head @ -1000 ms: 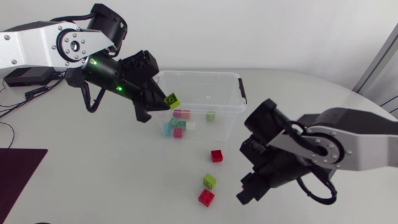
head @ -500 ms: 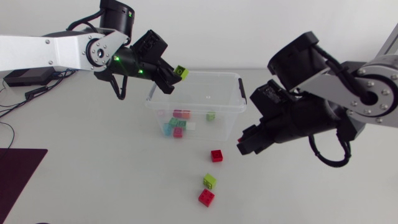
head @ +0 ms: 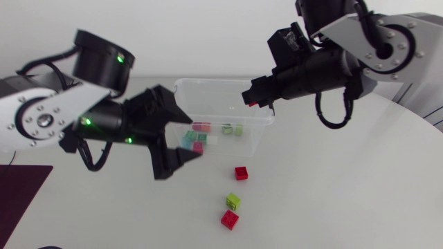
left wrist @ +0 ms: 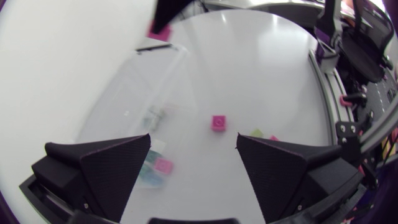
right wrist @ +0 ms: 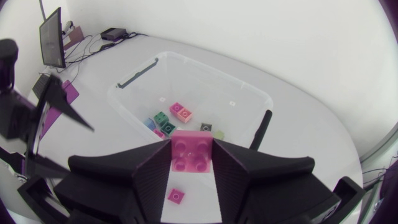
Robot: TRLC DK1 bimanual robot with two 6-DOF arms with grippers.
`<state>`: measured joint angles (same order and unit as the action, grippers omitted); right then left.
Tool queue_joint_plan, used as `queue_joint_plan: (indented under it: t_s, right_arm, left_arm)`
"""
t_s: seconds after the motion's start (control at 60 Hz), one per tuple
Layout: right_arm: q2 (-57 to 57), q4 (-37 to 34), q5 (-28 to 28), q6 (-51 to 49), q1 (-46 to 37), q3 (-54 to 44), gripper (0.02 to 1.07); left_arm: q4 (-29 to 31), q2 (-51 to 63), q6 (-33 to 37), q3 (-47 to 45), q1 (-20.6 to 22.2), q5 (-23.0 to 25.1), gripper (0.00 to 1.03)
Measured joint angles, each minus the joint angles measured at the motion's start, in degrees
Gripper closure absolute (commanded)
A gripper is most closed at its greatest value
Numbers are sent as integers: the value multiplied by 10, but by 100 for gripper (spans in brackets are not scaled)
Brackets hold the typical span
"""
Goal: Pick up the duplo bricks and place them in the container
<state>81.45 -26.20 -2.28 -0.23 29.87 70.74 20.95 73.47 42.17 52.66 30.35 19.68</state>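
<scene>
**Brick Held Over Container**

Left gripper [left wrist: 193, 138]: spread wide, empty, beside the left wall of the container [head: 221, 81]; judged the nearer arm to the loose bricks. Several bricks lie inside the container, count unclear. On the counter [head: 332, 194], three: red brick [head: 241, 173], green brick [head: 233, 201], second red brick [head: 229, 219]. Right gripper [right wrist: 193, 144]: clenched on one held brick [right wrist: 193, 155], above the container's right rim.

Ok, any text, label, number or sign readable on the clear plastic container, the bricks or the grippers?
None readable.
The clear plastic container shows only tiny marks on its floor, too small to read.
The red plastic brick in the right gripper has plain studs, no print.
The left gripper is plain matte black.
</scene>
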Motion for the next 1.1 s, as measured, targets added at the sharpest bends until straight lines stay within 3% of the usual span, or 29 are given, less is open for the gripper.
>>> queue_joint_plan:
  t_s: [0.2,0.233,0.25,0.267,0.317,0.517,0.75,0.9,1.1]
  right_arm:
    - [98,71,15,-3,-4,31,68]
    - [121,81,21,-5,-7,42,51]
    - [133,83,26,-7,-8,50,51]
    - [140,84,27,-7,-9,54,30]
    - [161,84,31,-11,-12,69,6]
    - [130,85,15,-14,-34,52,6]
    - [-71,102,-26,-29,-73,-132,6]
    - [-134,113,-38,-33,-95,-242,6]
    - [-199,116,-49,-35,-101,-318,6]
  left_arm:
    - [16,35,56,-63,59,0,5]
    - [17,41,63,-69,71,0,5]
    - [17,45,65,-70,75,0,5]
    - [17,47,66,-71,81,-1,5]
    - [17,58,76,-72,96,-3,5]
    - [21,107,114,-74,152,-38,5]
    - [78,188,156,-26,191,-71,6]
    - [119,244,176,41,213,-96,6]
    - [180,303,196,113,220,-121,8]
